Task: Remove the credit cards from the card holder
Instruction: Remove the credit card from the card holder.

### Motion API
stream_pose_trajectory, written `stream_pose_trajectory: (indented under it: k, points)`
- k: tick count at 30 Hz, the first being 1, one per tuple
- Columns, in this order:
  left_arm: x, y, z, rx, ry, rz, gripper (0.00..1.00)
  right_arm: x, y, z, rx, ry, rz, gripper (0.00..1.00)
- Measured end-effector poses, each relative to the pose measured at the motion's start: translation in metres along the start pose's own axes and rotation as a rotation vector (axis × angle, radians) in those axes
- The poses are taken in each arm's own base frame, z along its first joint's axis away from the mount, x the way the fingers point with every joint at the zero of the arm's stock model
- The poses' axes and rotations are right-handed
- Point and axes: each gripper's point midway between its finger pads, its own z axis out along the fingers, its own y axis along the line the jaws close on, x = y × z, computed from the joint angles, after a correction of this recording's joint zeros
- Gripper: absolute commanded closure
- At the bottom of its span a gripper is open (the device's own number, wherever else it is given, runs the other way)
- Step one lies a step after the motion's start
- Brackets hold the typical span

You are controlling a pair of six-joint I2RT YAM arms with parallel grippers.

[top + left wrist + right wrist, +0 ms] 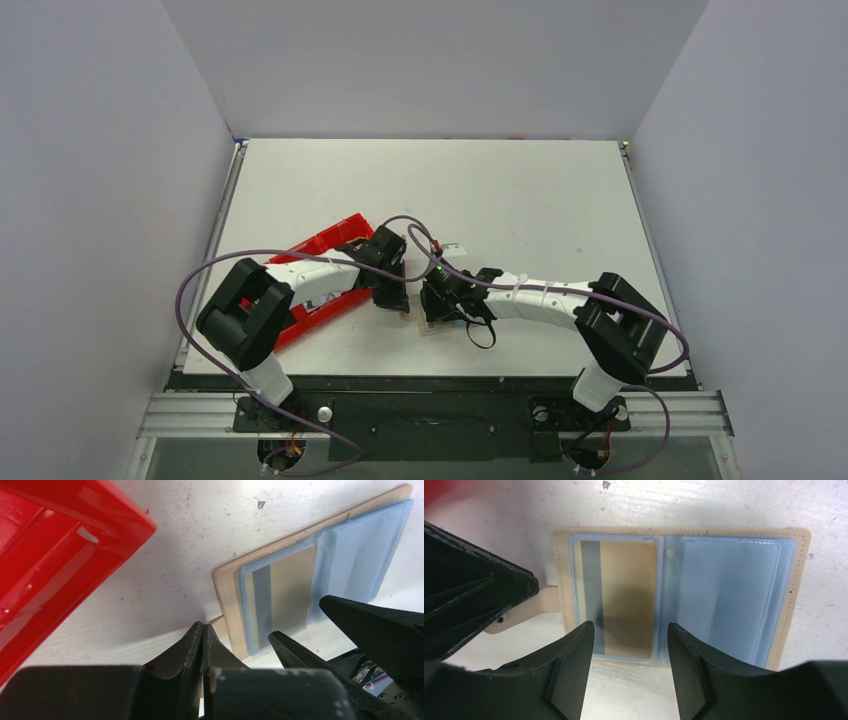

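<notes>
Card holder point(679, 595) lies open and flat on the table point(520, 200), near its 6 o'clock edge, between both arms. A tan card point(624, 595) with a grey stripe sits in the 9 o'clock sleeve.

Left gripper point(202, 630): clenched, tips at the holder's tab; cannot tell if it pinches the tab.

Right gripper point(630, 626): released, straddling the card's near edge.

Red tray point(60, 555) at 10 o'clock.

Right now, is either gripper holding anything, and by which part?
Right gripper open, holding nothing. Left gripper shut at the tab of the card holder; pinching or just pressing, cannot tell.
</notes>
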Motion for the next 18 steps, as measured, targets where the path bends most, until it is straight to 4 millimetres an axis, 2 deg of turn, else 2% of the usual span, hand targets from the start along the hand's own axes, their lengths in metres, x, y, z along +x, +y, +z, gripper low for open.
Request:
stream_pose_trajectory:
  k: [13, 18]
  points:
    - [-0.0009, 0.0038, 0.0022, -0.009, 0.005, -0.017, 1.0, 0.0044, -0.0007, 0.0064, 0.097, -0.017, -0.067, 0.49]
    - [-0.0008, 0.0039, 0.0024, -0.009, 0.006, -0.018, 1.0, 0.0071, 0.0017, 0.0052, 0.103, -0.023, -0.085, 0.55]
